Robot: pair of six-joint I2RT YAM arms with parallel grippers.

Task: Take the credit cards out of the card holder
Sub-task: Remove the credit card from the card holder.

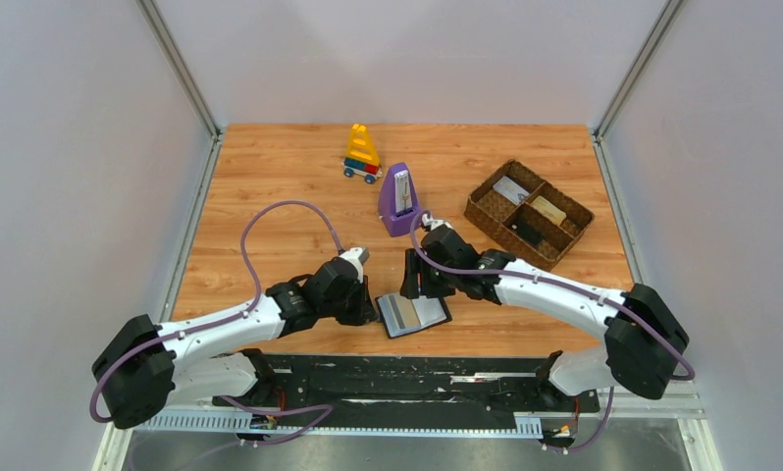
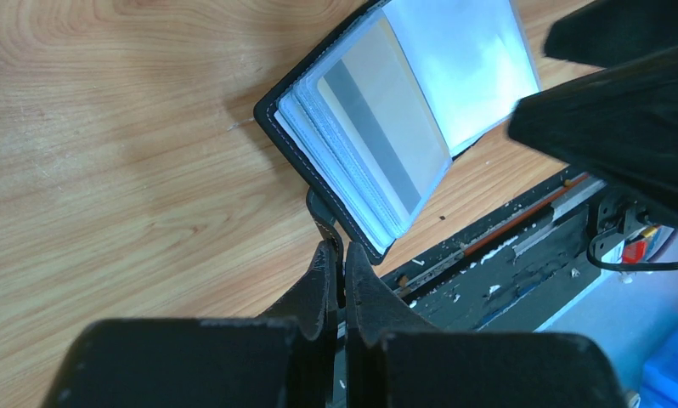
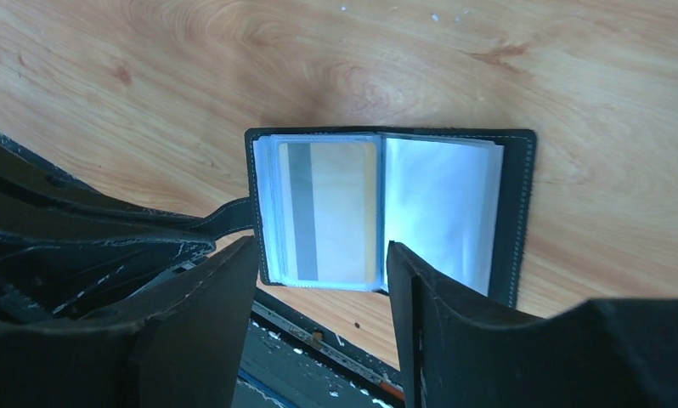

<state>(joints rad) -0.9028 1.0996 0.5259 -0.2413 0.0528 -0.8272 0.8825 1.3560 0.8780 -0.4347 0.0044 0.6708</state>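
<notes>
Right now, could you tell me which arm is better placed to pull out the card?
Right: the right gripper hangs open over the card, while the left gripper is shut on the strap of the card holder.

A wood-grain table (image 1: pixel 270 177) stands closed in by plain pale grey walls (image 1: pixel 407 49) at the back and on both sides, with thin metal posts (image 1: pixel 177 64) at the back corners, under soft, even light that casts only faint shadows.
</notes>
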